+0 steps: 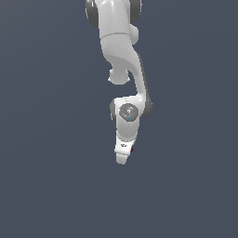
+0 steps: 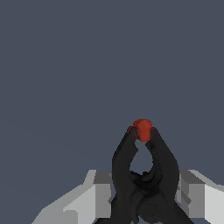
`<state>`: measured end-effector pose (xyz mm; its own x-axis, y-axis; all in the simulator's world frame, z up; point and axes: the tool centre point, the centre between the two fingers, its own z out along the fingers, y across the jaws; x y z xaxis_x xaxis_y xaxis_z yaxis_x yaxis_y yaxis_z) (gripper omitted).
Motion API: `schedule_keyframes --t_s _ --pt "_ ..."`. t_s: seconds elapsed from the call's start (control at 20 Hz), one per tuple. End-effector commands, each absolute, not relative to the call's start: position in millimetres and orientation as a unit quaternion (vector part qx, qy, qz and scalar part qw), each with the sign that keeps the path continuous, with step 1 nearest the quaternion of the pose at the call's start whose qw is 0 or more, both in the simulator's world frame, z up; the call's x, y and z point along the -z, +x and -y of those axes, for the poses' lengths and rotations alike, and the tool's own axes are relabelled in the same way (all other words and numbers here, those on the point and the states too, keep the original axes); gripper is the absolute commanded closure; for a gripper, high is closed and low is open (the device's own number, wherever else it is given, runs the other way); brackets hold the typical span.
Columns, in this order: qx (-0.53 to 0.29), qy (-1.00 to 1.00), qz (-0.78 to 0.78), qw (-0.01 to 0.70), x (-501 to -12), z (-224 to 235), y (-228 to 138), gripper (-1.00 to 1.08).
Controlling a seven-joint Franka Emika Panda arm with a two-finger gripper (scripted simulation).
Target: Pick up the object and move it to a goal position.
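The object [image 2: 164, 166] is a small black clamp with a red tip [image 2: 142, 130], seen close up in the wrist view. It sits between the two grey fingers [image 2: 101, 197] of my gripper [image 2: 144, 192], which press against its sides, so the gripper is shut on it. In the exterior view the arm reaches down from above the scene, and my gripper [image 1: 122, 155] hides nearly all of the object. Only a tiny red speck of the object [image 1: 132, 149] shows beside the hand.
Plain dark grey-blue ground [image 1: 46, 162] fills both views around the arm. The white arm links [image 1: 122, 51] run from the top edge of the exterior view down to the hand. No other objects or markers show.
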<state>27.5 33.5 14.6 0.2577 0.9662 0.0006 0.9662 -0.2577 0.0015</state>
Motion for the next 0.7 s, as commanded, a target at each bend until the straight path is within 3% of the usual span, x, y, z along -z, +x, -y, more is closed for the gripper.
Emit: schedule_keyframes --t_s 0.0,0.3,0.65 --pt "-0.005 0.791 -0.611 0.003 -20 -37 31 1.08" --pt "-0.046 0.774 -0.631 0.024 -71 -67 64 1.08" --pt "-0.137 0.725 -0.671 0.072 -200 -137 114 1.08"
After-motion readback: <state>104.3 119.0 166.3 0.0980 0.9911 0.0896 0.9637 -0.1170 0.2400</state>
